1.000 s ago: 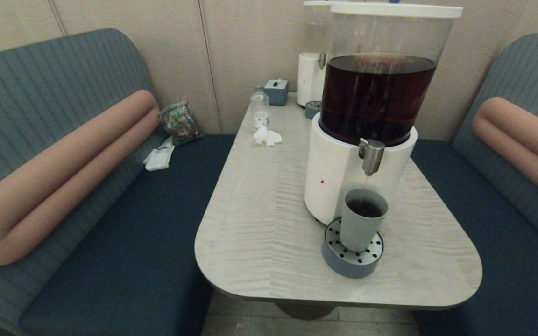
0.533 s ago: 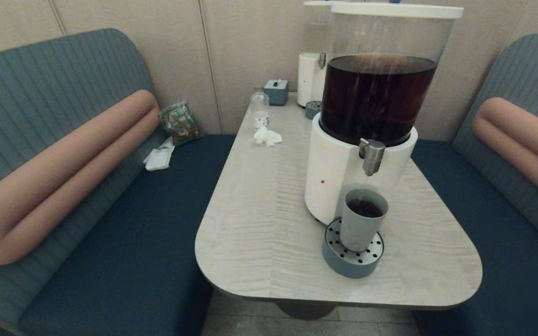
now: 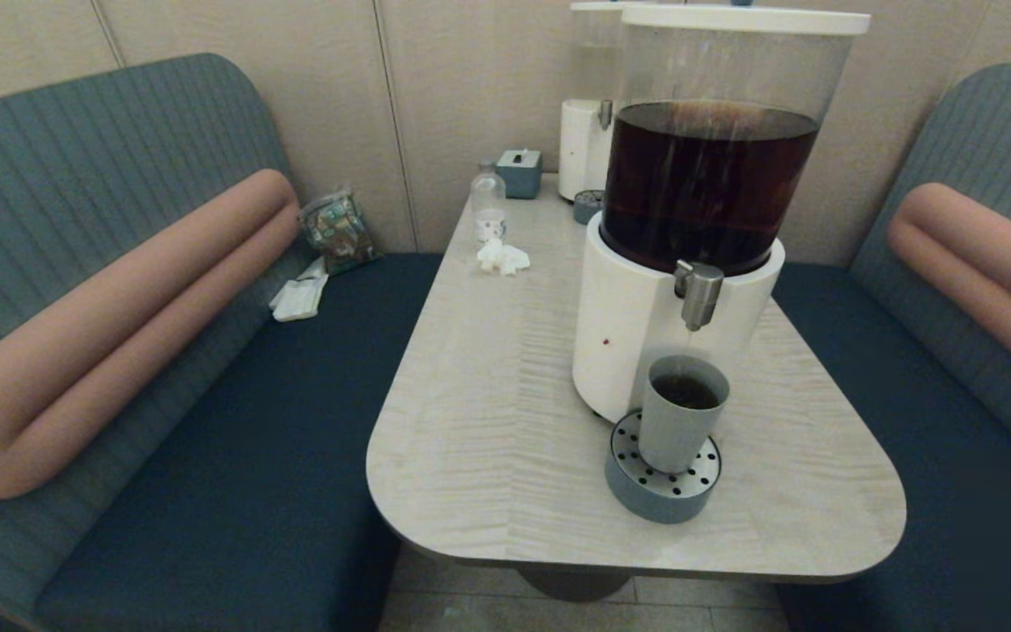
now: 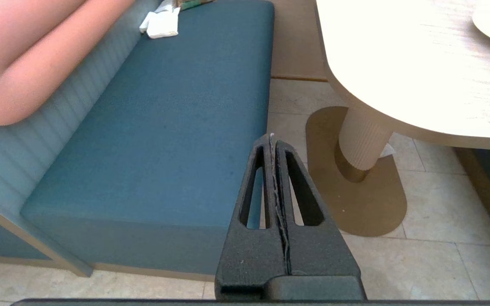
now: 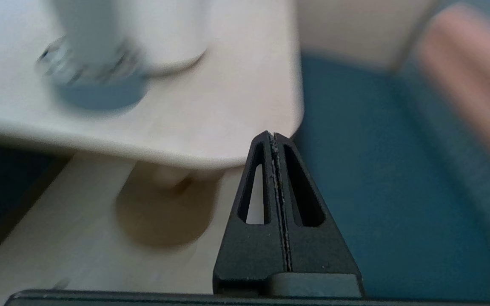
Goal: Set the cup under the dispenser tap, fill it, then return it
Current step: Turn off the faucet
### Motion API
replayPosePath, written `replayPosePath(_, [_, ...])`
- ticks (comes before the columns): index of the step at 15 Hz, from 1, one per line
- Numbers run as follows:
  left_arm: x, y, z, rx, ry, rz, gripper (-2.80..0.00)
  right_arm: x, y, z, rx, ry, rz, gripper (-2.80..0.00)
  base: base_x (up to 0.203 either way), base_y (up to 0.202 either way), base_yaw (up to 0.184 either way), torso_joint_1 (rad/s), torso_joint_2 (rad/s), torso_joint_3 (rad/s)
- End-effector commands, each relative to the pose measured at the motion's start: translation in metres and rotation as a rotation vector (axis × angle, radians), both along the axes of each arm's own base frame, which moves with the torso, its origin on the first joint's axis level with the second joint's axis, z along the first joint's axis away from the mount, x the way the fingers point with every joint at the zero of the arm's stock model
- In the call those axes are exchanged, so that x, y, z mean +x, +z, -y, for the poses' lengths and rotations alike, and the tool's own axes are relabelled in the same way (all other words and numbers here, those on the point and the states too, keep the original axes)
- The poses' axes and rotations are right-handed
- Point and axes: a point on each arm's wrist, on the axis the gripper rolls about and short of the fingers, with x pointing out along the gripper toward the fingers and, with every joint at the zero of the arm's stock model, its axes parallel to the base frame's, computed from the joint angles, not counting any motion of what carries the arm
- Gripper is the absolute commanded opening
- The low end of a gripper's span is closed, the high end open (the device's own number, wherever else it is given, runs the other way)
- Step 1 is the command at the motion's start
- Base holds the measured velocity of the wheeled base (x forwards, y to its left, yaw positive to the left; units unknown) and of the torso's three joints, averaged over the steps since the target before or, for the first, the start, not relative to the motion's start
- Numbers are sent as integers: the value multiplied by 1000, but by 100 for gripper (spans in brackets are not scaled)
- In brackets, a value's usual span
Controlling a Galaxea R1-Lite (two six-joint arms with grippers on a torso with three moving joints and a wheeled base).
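Note:
The grey-green cup (image 3: 681,412) stands upright on the round blue-grey drip tray (image 3: 662,478), right below the brushed-steel tap (image 3: 699,293) of the big dispenser with white base (image 3: 637,325) and dark-brown tank (image 3: 706,180). Dark liquid shows inside the cup. Neither arm appears in the head view. My left gripper (image 4: 272,138) is shut and empty, low beside the left bench and off the table. My right gripper (image 5: 273,135) is shut and empty, below the table's near right corner, with the cup (image 5: 85,34) and tray (image 5: 96,83) blurred far from it.
A second, paler dispenser (image 3: 589,105) stands at the table's back with a small tray (image 3: 587,205), a tissue box (image 3: 519,172), a clear bottle (image 3: 488,204) and crumpled tissue (image 3: 503,257). Benches flank the table (image 3: 488,421); its pedestal (image 4: 362,142) stands on tiled floor.
A thin stream ran from the tap into the cup a second ago; now none shows. The cup and dispenser have not moved.

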Motion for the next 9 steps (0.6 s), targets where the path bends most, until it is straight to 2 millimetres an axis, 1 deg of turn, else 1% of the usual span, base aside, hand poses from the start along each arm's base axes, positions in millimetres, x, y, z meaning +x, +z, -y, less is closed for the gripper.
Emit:
replayPosePath(1, [0, 0, 0, 0, 1, -3, -280, 0, -3, 0, 5, 11, -19, -280, 0, 0, 0, 0, 0, 0])
replayPosePath(3, [0, 0, 0, 1, 1, -1, -280, 0, -8, 0, 12, 19, -87, -280, 0, 0, 0, 0, 0, 0])
replayPosePath(9, [0, 0, 0, -4, 1, -3, -280, 0, -7, 0, 59, 20, -65, -280, 0, 0, 0, 0, 0, 0])
